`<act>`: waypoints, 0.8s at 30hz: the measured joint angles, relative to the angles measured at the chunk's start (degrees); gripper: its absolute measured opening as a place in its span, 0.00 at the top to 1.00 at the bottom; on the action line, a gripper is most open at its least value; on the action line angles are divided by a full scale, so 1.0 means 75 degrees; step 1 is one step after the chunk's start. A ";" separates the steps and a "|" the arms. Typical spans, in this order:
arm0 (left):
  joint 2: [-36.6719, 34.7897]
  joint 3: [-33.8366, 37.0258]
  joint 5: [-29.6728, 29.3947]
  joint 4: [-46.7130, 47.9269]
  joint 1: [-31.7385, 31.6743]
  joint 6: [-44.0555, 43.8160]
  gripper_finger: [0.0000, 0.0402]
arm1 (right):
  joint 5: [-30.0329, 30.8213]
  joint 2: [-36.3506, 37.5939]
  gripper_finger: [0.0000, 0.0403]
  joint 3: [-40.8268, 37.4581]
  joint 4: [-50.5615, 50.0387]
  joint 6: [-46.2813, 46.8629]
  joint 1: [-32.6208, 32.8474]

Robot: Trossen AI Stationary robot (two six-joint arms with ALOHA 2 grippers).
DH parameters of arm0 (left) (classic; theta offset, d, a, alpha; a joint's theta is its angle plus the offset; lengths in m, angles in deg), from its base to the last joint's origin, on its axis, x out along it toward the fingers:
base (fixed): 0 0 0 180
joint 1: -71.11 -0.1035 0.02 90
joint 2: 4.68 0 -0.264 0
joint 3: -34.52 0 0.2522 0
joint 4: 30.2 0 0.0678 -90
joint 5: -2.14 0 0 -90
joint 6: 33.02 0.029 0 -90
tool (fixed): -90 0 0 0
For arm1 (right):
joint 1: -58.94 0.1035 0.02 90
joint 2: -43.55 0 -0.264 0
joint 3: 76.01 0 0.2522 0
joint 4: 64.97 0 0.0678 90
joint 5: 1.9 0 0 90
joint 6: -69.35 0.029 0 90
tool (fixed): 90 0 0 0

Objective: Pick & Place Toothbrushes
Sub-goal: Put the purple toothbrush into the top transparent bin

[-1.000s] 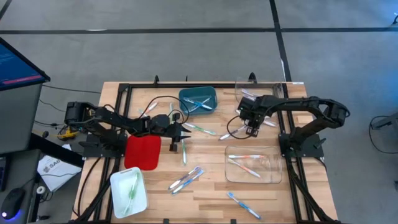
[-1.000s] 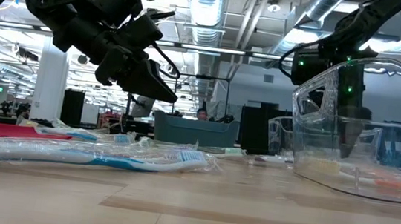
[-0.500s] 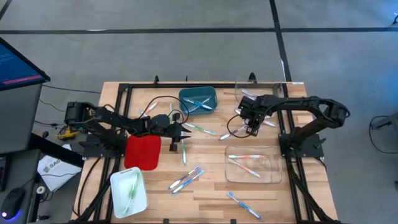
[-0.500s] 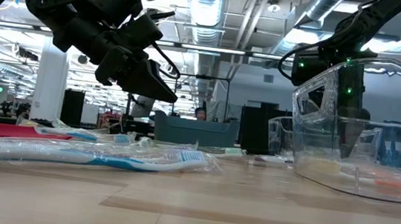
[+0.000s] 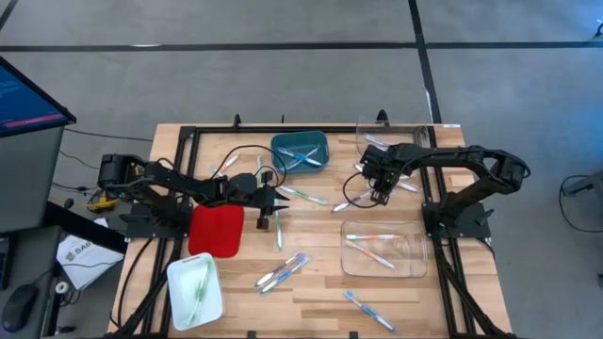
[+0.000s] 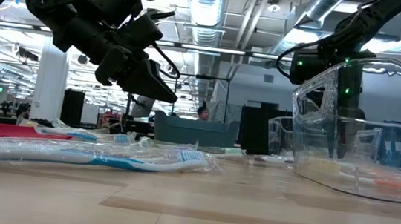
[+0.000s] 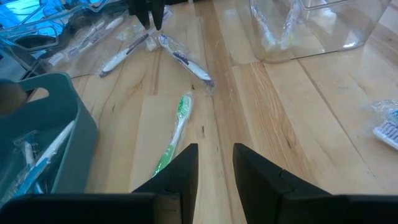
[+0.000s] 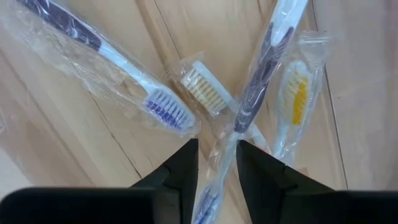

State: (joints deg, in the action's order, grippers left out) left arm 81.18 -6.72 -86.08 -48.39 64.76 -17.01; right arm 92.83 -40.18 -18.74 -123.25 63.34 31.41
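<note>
Toothbrushes lie scattered over the wooden table (image 5: 311, 292), most of them in clear wrappers, among five containers: a clear tray (image 5: 382, 249) on the right holding a few brushes, a red tray (image 5: 216, 230) on the left, a white bin (image 5: 195, 287) near the front left corner with green brushes inside, a teal bin (image 5: 300, 151) at the back, also holding some, and a second clear box at the back right. The left gripper (image 7: 214, 163) hangs above the table just beside the red tray, its fingers (image 7: 185, 167) a narrow gap apart with nothing between them, over a green toothbrush (image 7: 173, 132). The right gripper (image 8: 216, 157) sits low over a small cluster of wrapped brushes near the back right; its fingers (image 8: 185, 160) stand slightly apart on either side of a purple-handled toothbrush (image 8: 258, 81), not visibly clamped on it.
</note>
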 joint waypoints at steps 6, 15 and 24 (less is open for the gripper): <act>0.0002 0.0000 0.0000 0.0003 0.0000 0.0000 0.77 | 0.0000 0.0000 0.74 0.0000 0.0000 0.0051 0.0000; 0.0000 0.0052 0.0003 -0.0019 0.0000 -0.0055 0.77 | 0.0192 0.0000 0.74 -0.0009 -0.0029 0.0351 0.0130; 0.0003 0.0052 0.0000 -0.0014 0.0000 -0.0055 0.77 | 0.0126 0.0000 0.74 -0.0078 0.0217 0.0383 -0.0175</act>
State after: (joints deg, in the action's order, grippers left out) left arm 81.20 -6.33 -86.08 -48.49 64.76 -17.42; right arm 93.77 -40.18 -19.33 -121.62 66.22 30.10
